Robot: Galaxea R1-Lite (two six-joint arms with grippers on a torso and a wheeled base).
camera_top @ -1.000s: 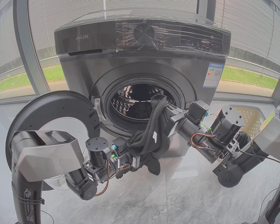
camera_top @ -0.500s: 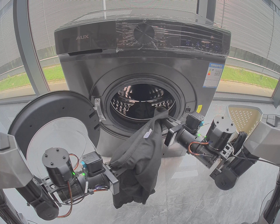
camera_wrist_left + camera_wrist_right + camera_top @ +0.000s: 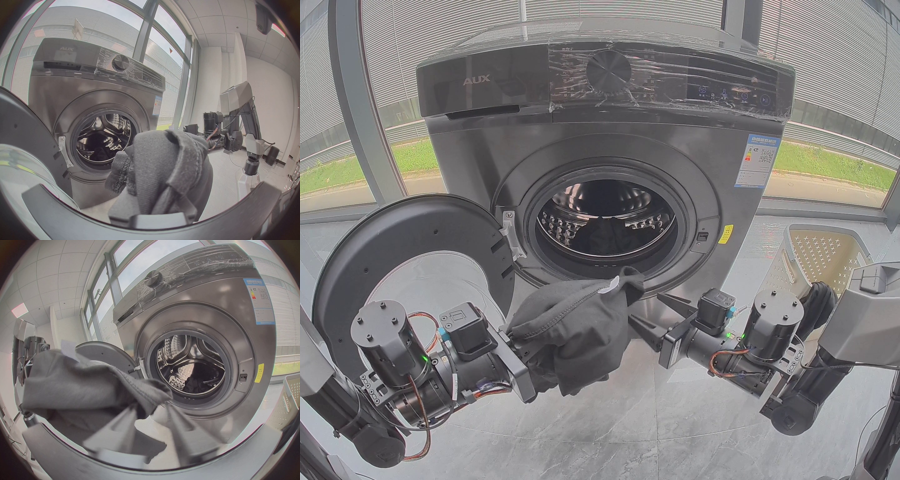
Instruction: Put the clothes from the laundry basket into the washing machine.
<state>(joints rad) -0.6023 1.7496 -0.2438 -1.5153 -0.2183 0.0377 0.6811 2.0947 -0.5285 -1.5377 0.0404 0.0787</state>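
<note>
My left gripper (image 3: 532, 361) is clamped on a dark cloth (image 3: 575, 325). The cloth is up in the air, low in front of the washer (image 3: 600, 125), just under the round hole of the drum (image 3: 581, 200). It is not inside yet. My right gripper (image 3: 644, 307) sits just beside the cloth, with its two fingers spread wide and nothing in them. From the right wrist I see one corner of the cloth by those fingers. I can't tell if it touches them.

The cloth looks soft and floppy, and I think it is light. It folds over my left gripper in a fat lump, and the loose part hangs down. It won't break, so I can squeeze hard. It is knit stuff, so I don't think it will slip out. The hard part is that it droops. A loose end could catch on the rim of the hole.

The best place to grab is a fat fold, like the one my left gripper has. The thick hem (image 3: 553, 310) is good too. The little white tag (image 3: 609, 285) is too thin.

The door (image 3: 412, 250) stands open on the left. A dark heap (image 3: 606, 237) lies in the drum. The basket (image 3: 831, 256) is on the right, by the washer.
</note>
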